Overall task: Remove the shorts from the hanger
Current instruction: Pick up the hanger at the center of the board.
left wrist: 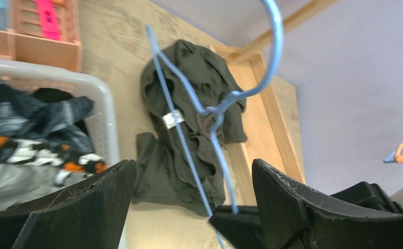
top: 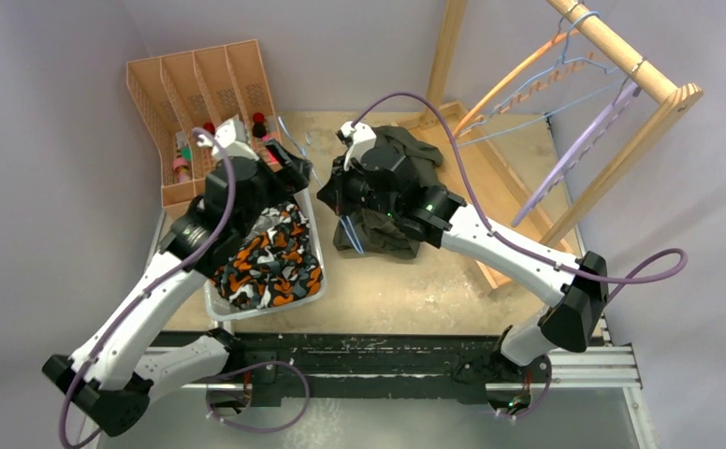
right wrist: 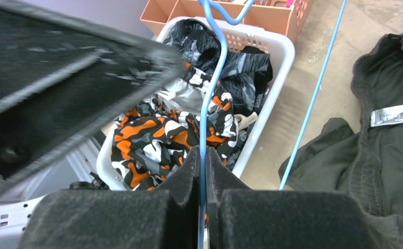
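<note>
The white basket (right wrist: 284,52) holds the orange camouflage shorts (right wrist: 147,140) and the grey camouflage shorts (right wrist: 241,67). The olive shorts (left wrist: 189,78) lie crumpled on the table (left wrist: 111,52) beside it. The right fingers (right wrist: 185,176) pinch the blue hanger (right wrist: 211,93); the left fingers (left wrist: 101,192) gape wide, holding nothing.

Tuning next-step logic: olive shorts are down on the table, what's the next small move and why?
Probably close the left jaws on the blue hanger: they stand open with its wire between them, and the right jaws pinch it. The olive shorts lie on the table, seemingly free, so the hanger can be passed over.
</note>
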{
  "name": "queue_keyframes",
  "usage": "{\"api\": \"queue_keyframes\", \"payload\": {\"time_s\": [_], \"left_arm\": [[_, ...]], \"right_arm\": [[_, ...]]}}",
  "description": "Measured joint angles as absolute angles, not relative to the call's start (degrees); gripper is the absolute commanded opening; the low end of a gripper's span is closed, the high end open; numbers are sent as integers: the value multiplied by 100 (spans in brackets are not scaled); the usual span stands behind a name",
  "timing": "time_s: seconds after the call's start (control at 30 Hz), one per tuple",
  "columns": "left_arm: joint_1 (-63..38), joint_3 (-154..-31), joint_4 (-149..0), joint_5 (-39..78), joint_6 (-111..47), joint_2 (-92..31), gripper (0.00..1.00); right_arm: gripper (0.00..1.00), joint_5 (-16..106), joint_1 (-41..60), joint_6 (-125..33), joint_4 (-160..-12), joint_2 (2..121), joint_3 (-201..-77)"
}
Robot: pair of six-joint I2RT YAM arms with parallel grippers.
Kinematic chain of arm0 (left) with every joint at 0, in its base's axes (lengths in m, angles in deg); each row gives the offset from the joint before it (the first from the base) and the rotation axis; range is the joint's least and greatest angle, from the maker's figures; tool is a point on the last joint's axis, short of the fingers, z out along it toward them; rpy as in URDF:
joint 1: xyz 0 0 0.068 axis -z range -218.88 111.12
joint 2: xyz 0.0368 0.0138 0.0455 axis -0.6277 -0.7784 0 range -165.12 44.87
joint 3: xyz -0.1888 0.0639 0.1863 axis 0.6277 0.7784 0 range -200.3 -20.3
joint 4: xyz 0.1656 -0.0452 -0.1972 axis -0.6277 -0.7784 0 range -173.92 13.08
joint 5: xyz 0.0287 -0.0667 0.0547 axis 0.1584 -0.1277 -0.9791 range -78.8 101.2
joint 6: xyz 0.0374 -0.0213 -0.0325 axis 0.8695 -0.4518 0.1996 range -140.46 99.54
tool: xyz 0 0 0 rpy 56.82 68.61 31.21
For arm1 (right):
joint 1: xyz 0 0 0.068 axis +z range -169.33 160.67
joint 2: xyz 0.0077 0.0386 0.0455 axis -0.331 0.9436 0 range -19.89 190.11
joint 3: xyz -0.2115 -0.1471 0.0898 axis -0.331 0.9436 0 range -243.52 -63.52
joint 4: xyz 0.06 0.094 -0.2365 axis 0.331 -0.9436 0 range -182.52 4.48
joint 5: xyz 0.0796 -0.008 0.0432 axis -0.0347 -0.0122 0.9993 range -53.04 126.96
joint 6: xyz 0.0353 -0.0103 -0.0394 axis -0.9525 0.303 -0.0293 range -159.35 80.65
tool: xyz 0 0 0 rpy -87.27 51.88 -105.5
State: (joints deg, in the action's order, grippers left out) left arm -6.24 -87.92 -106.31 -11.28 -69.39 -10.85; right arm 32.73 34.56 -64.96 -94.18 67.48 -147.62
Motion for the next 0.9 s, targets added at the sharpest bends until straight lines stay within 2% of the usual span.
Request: {"api": "queue_keyframes", "payload": {"time_s": [0.2, 0.43, 0.63, 0.77, 0.87, 0.9], "left_arm": [[-624, -8794, -9984, -573, -6952, -1623, 65], [-624, -8927, -9968, -1231, -6906, -1865, 51], [-624, -9281, -9811, -1458, -6652, -2197, 47], [-624, -9391, -9765, -1426, -6521, -2418, 36], [-626, -9426, -9807, -1406, -6390, -2495, 23], [-626, -9426, -9824, -1395, -6305, -2497, 16]], "right_arm": [[0, 3461, 3456, -6684, -9335, 6788, -14705], [0, 3528, 3456, -6793, -9176, 6770, -14545], [0, 3618, 3456, -6828, -9110, 6768, -14493], [0, 3657, 3456, -6828, -9069, 6768, -14491], [0, 3651, 3447, -6830, -9073, 6768, -14491], [0, 3651, 3438, -6830, -9073, 6766, -14491]]}}
